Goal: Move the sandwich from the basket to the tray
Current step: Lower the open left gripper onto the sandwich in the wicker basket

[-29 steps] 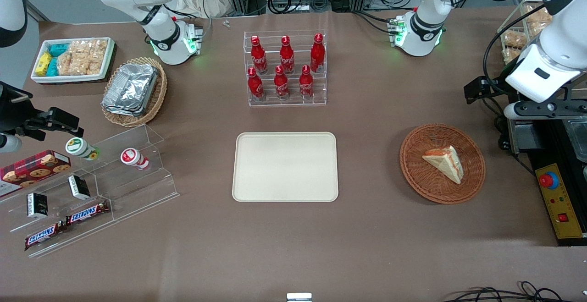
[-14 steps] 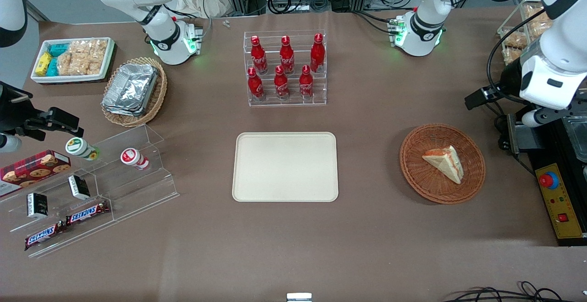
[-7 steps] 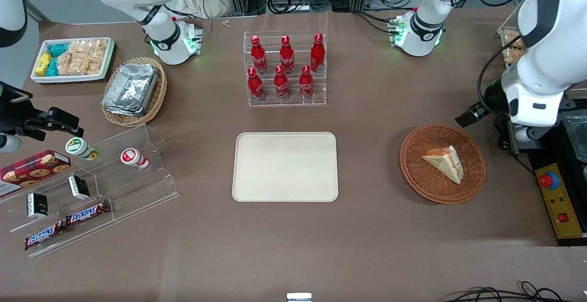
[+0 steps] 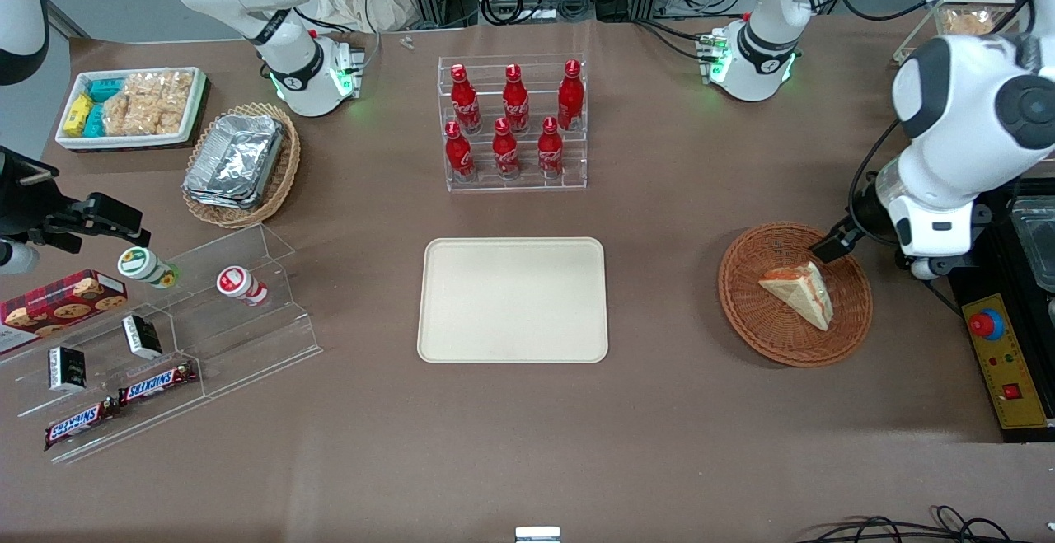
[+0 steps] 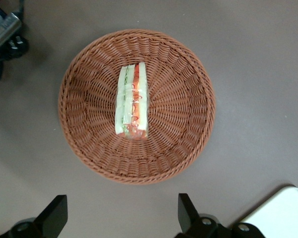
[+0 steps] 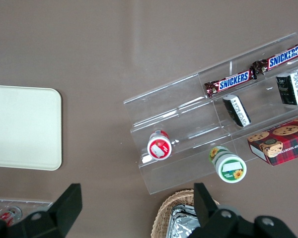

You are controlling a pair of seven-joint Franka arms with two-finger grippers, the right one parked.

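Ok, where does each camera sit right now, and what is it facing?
Front view: looks down at the table; the arm's open end effector is visible at the basket's rim.
Left wrist view: looks straight down between open fingers at the sandwich; shares basket, sandwich and tray with front.
Right wrist view: parked fingers over the snack shelf; shares the tray.

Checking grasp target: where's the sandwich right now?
The sandwich lies in the reddish-brown wicker basket, toward the working arm's end of the table; the open end effector hovers above the basket.
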